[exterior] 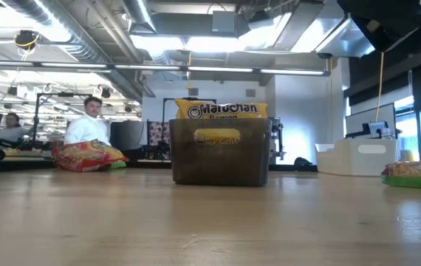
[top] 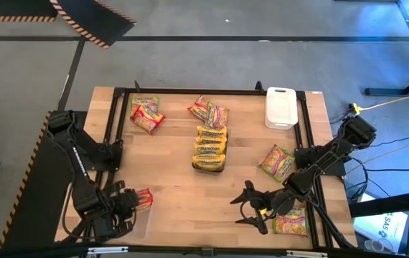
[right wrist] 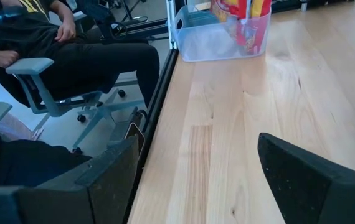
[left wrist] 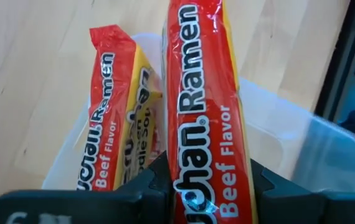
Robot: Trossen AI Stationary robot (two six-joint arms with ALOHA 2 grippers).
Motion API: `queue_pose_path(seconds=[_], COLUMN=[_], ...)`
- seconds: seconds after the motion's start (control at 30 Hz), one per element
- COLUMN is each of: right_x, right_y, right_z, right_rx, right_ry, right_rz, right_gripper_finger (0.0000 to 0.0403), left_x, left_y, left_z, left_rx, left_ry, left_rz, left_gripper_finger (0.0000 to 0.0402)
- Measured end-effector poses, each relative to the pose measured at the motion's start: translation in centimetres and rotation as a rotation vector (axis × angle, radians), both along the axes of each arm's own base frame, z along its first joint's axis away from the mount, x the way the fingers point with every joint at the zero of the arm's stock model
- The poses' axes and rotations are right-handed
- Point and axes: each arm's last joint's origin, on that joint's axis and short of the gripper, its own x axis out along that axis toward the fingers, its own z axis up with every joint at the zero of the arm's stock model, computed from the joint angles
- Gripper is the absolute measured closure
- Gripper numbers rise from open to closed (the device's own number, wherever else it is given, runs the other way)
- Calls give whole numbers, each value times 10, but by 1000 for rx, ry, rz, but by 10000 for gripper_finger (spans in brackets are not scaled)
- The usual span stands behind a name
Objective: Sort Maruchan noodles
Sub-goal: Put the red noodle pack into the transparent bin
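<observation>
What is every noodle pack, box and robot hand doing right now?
Left tool: shut on a red beef packet, over the clear tray.
Second red packet: standing in the clear tray.
Yellow packets: stacked in the dark tray.
White tray: empty.
Right tool: open, holding nothing, beside a green packet.

Glossy crinkled plastic red ramen packet (left wrist: 205, 112), clear smooth plastic tray (left wrist: 289, 134), matt pale wooden table (top: 176, 186).
</observation>
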Motion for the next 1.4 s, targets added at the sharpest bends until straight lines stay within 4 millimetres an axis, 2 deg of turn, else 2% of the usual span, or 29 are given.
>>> queue_pose_path(seconds=[0.27, 0.43, 0.6, 0.87, 1.03, 1.4], right_x=[0, 0, 0, 0, 0, 0], right_y=[0, 0, 0, 0, 0, 0], right_z=[1, 1, 1, 1, 1, 1], right_rx=[9, 9, 9, 9, 8, 8], right_ry=[-8, -8, -7, -7, -7, -7], right_rz=[-1, -1, -1, -1, 0, 0], right_gripper_finger=[95, 95, 95, 95, 95, 95], left_x=[-1, -3, -2, -2, 3, 18], left_y=[6, 15, 17, 18, 22, 36], left_z=[-27, -41, -42, -43, -31, 10], left_rx=[66, 73, 75, 54, 56, 159], left_ry=[-45, -28, -20, 45, 112, 52], left_rz=[-69, 11, 19, 17, 38, 119], left_gripper_finger=[312, 312, 303, 249, 241, 243])
